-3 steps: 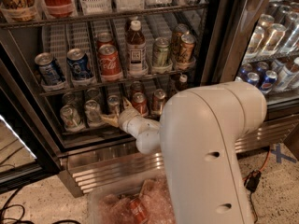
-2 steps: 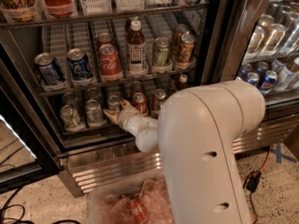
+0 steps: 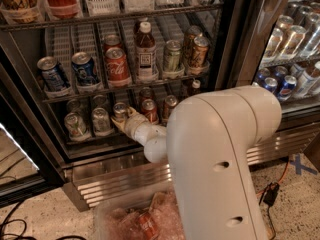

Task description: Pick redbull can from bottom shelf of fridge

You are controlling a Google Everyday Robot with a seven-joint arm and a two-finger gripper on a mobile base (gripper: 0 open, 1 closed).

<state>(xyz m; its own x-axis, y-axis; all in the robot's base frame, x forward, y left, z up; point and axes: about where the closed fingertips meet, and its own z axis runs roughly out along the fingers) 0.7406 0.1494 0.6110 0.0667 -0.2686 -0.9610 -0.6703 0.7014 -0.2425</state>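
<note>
The fridge (image 3: 231,44) stands open in front of me, with a ribbed steel base (image 3: 112,184). On the bottom shelf (image 3: 95,145) a narrow silver can with a silver top, the redbull can (image 3: 120,109), stands in a middle lane. My gripper (image 3: 122,121) reaches into that shelf and sits right at the can's lower front, hiding its body. The cream wrist (image 3: 142,133) leads back to the big arm link (image 3: 225,159), which hides the shelf's right part.
Two wider silver cans (image 3: 76,125) (image 3: 101,119) stand left of the gripper, and red cans (image 3: 149,109) (image 3: 169,104) right of it. The tier above holds cola cans (image 3: 116,66), a bottle (image 3: 145,51) and blue cans (image 3: 85,69). A bin with a red can (image 3: 148,225) sits on the floor below.
My gripper has moved deeper into the bottom shelf, closing on the narrow silver can. That can has shifted slightly left; the other cans have not moved.
</note>
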